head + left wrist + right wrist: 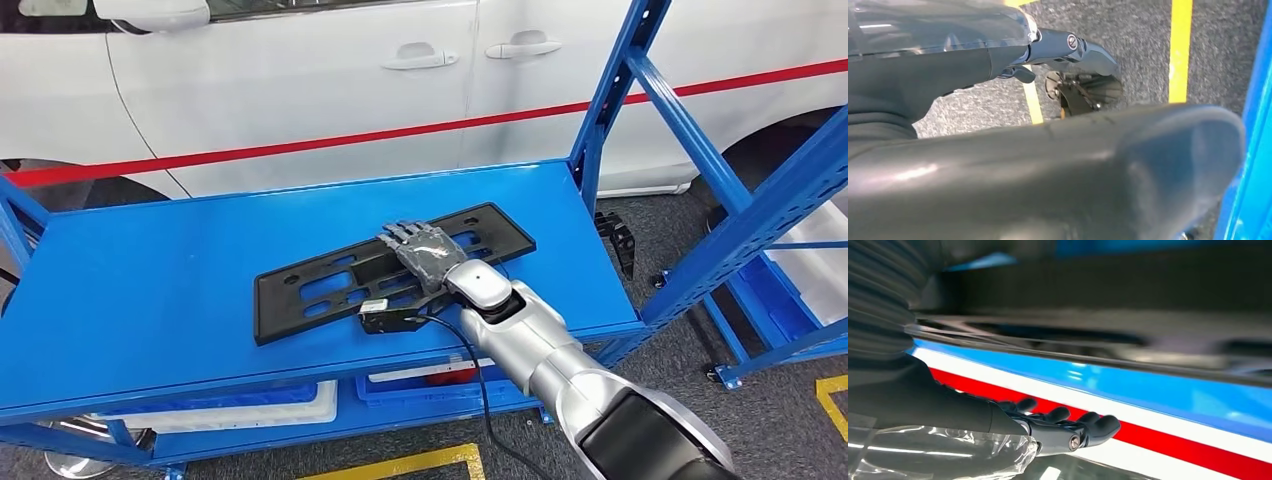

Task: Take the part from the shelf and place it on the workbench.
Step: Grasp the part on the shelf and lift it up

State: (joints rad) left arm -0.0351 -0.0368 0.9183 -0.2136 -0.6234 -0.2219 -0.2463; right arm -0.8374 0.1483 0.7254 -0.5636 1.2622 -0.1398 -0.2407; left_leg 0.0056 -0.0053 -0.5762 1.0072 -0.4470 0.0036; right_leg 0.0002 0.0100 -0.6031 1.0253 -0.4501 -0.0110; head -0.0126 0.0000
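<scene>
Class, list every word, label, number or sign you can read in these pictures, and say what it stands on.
None can be read.
The black part under the right robot hand: no lettering visible.
The blue shelf: no label.
The white car: a red stripe, no text.

You see a matt black plastic part (390,272) lying on the smooth, glossy blue painted metal shelf (160,290). Your right hand (425,252) looks dark grey under clear shiny film; the floor (690,340) is rough grey carpet.
</scene>
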